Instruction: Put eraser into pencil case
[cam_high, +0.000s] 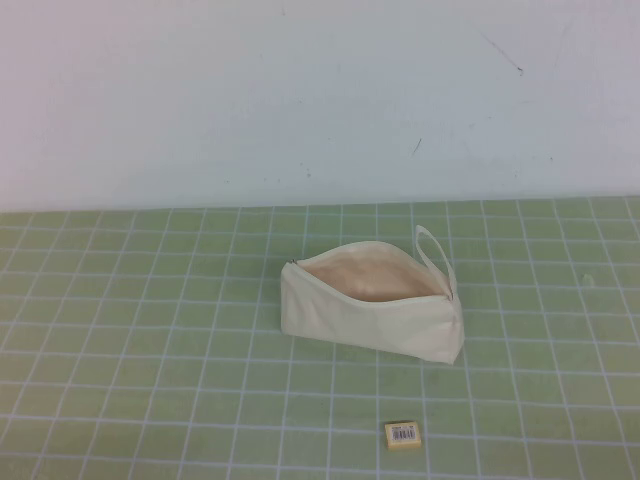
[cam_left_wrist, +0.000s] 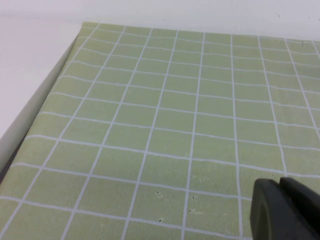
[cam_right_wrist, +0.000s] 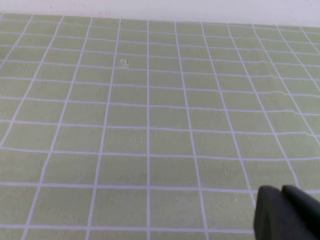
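The cream pencil case lies in the middle of the green grid mat, unzipped, its tan lining showing and its loop strap at the right end. The small yellow eraser with a white barcode label lies flat on the mat in front of the case, near the front edge. Neither arm shows in the high view. My left gripper is shut and empty over bare mat in the left wrist view. My right gripper is shut and empty over bare mat in the right wrist view. Neither wrist view shows the case or eraser.
The green grid mat covers the table up to a white back wall. The mat's left edge and a white surface beside it show in the left wrist view.
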